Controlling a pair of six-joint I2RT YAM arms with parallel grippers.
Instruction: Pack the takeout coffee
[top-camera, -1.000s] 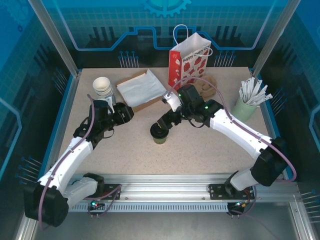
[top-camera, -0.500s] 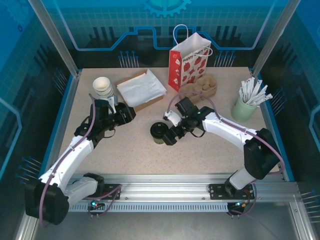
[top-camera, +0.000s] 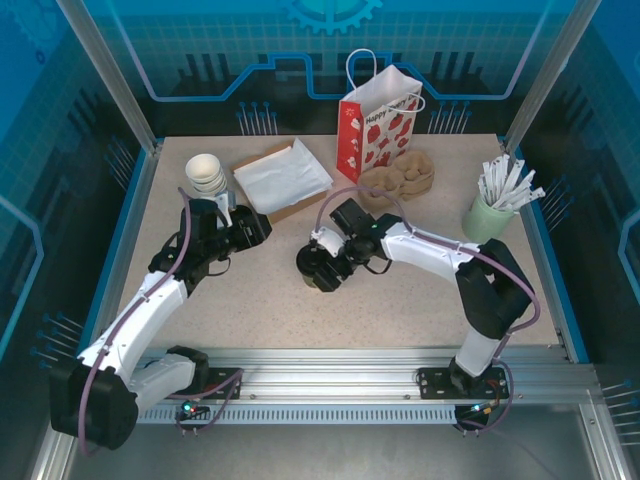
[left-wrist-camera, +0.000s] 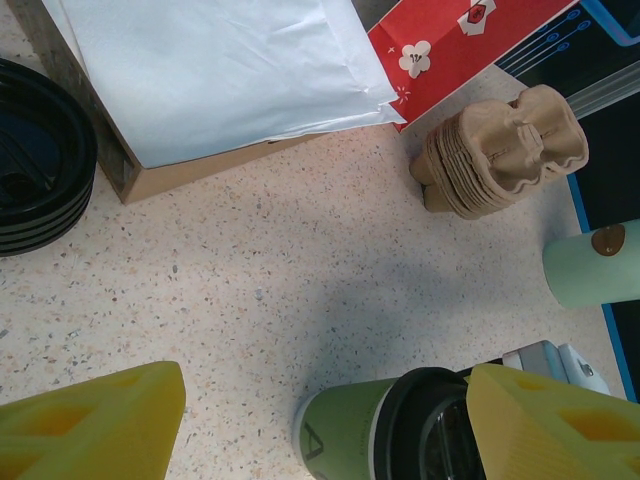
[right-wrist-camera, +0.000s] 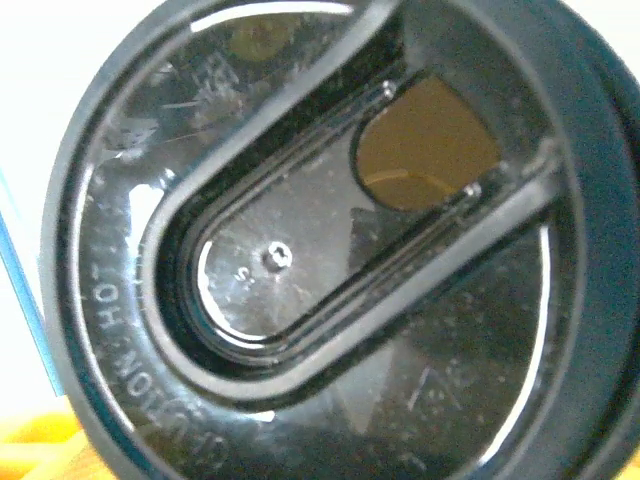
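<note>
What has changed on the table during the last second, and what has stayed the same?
The right gripper moved from just beyond the coffee cup toward the near edge and down to the cup. Whether it grips the cup yet is not clear. The cup shifted very slightly left. The left gripper stayed open in place, and the bag did not move.

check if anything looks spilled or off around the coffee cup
Nothing spilled: the table around the takeout coffee looks dry, and its black lid sits on. One thing to note: the sip opening is uncovered, with brown showing through it, so tipping the cup could leak.
</note>
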